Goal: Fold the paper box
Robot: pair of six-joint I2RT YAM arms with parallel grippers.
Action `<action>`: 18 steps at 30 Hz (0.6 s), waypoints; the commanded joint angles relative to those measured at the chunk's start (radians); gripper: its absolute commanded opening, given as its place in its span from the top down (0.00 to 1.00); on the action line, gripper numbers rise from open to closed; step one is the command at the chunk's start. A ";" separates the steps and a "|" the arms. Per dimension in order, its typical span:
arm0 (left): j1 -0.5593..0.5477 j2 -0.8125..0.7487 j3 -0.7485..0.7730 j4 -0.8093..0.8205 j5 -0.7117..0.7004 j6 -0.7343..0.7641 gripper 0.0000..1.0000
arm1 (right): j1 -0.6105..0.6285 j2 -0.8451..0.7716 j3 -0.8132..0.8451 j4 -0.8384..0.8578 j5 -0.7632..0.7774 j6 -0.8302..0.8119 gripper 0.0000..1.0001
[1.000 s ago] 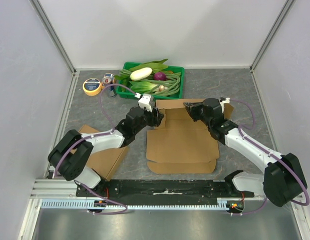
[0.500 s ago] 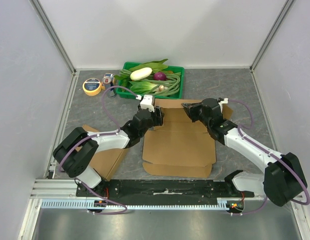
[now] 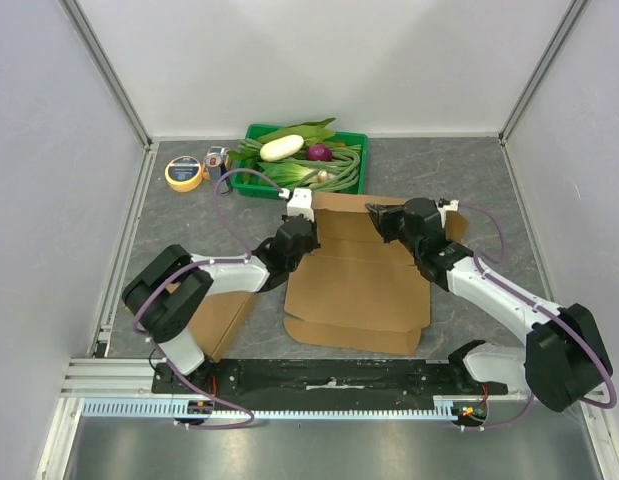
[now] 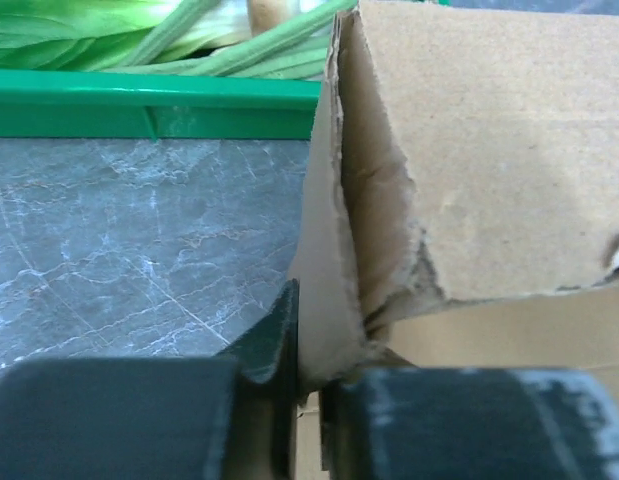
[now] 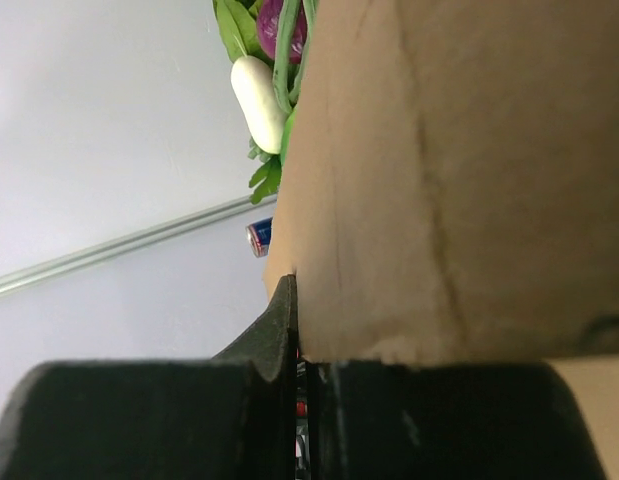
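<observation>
Grey marbled surface (image 3: 469,180), enclosed by white walls; I am viewing it from above and through both wrist cameras. The paper box (image 3: 359,285) lies as an open, flat cardboard blank on the surface, between the left arm (image 3: 224,275) and the right arm (image 3: 489,285). Its rear flap stands raised, spanning from one set of jaws to the other. Left jaws: closed on the left corner of that raised flap. In the left wrist view I see the torn cardboard edge (image 4: 334,250) pinched between the two fingers. Right jaws: closed on the right end of the same flap. In the right wrist view the cardboard (image 5: 439,180) passes between the fingers and fills most of the frame. Just beyond the left jaws stands a green tray (image 3: 241,186) holding leafy greens, a white vegetable (image 3: 281,147) and a purple one (image 3: 319,152). Farther left of the left jaws I see a yellow tape roll (image 3: 184,172) and a small can (image 3: 216,160) side by side. A second cardboard sheet (image 3: 217,320) lies flat to the left of the left jaws, partly under the left arm.
</observation>
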 commanded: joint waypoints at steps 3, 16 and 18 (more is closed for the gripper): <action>-0.015 0.094 0.102 -0.094 -0.291 -0.071 0.98 | 0.026 0.034 -0.063 -0.024 -0.059 0.057 1.00; -0.020 0.066 0.070 -0.031 -0.048 0.062 0.78 | 0.037 0.020 -0.039 -0.015 -0.038 0.062 1.00; -0.028 0.081 0.090 -0.081 -0.168 0.057 0.96 | 0.039 0.026 -0.039 -0.015 -0.052 0.086 1.00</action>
